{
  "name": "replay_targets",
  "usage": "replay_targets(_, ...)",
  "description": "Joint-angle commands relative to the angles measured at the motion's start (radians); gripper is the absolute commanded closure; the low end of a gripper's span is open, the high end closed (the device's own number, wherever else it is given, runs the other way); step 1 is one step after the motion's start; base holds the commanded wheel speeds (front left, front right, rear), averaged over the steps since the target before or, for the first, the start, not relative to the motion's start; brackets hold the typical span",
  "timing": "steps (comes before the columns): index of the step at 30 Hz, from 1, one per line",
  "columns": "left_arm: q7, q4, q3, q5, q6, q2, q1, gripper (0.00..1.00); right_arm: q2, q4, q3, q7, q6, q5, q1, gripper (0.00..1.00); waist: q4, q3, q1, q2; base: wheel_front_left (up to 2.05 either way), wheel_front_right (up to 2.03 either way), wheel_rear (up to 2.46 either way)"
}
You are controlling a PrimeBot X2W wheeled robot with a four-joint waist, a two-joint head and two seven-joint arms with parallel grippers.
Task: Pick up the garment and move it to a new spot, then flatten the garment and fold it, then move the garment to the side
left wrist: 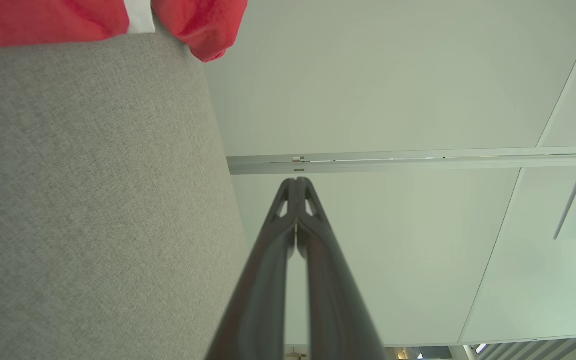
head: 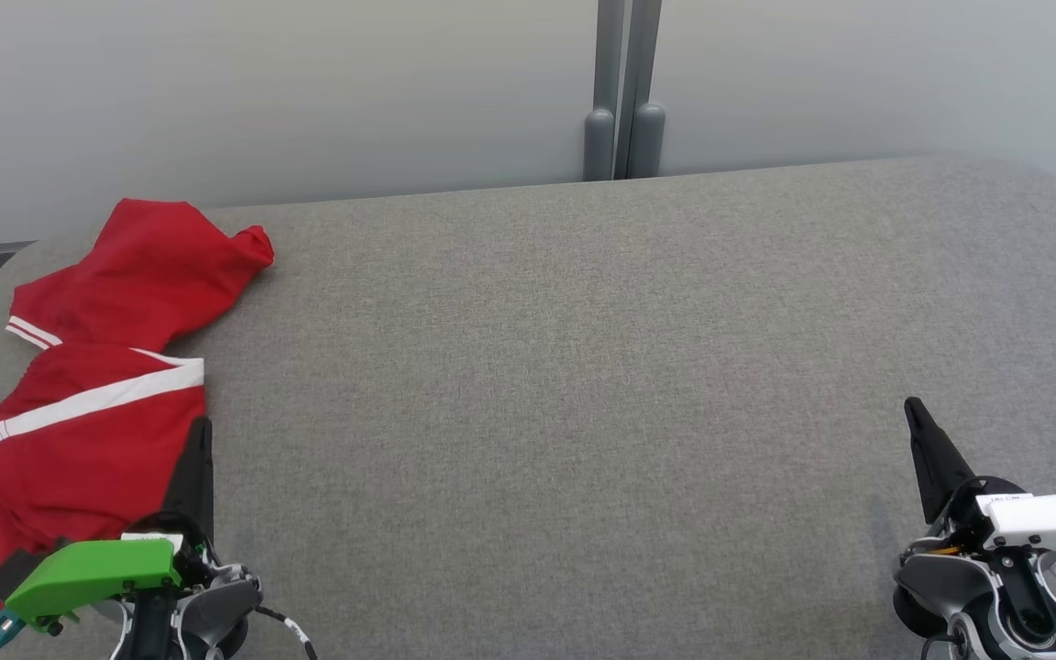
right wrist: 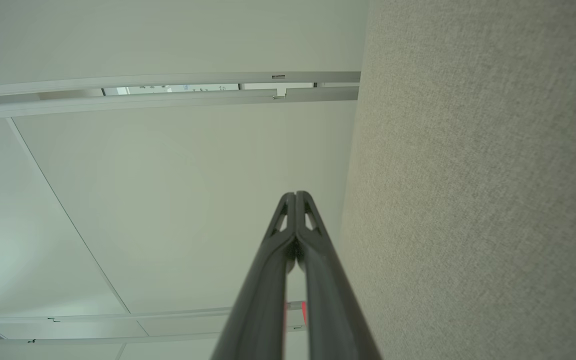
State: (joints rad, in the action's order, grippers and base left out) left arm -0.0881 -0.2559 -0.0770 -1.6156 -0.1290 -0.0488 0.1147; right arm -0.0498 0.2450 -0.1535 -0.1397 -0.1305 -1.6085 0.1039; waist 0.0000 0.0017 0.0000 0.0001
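The garment (head: 93,367) is red with white stripes and lies crumpled at the left end of the grey fabric table (head: 583,385), part of it running out of view at the left edge. My left gripper (head: 203,423) is shut, empty, at the lower left, its tip right beside the garment's right edge. In the left wrist view the shut left gripper (left wrist: 297,181) points past the table edge, and the garment (left wrist: 93,17) shows at the top. My right gripper (head: 911,405) is shut and empty at the lower right, far from the garment; the right wrist view shows the right gripper (right wrist: 295,194) closed.
A pale wall with a grey double post (head: 624,101) stands behind the table's far edge. The table's corners are rounded. Its grey surface stretches bare from the garment to the right end.
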Motion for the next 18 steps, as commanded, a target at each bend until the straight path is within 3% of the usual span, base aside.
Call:
replay_targets(1,-0.002,0.002,-0.002,-0.001,-0.006,-0.001,0.013,1.00,-0.001,-0.004,-0.001,-0.004,0.000,0.000,0.004,1.00,0.000,0.000,0.0000,-0.0001,0.00,0.00,0.00)
replay_targets(18,-0.002,0.002,-0.002,-0.001,-0.006,-0.001,0.013,1.00,-0.001,-0.004,-0.001,-0.004,0.000,0.000,0.004,1.00,0.000,0.000,0.0000,-0.0001,0.00,0.00,0.00)
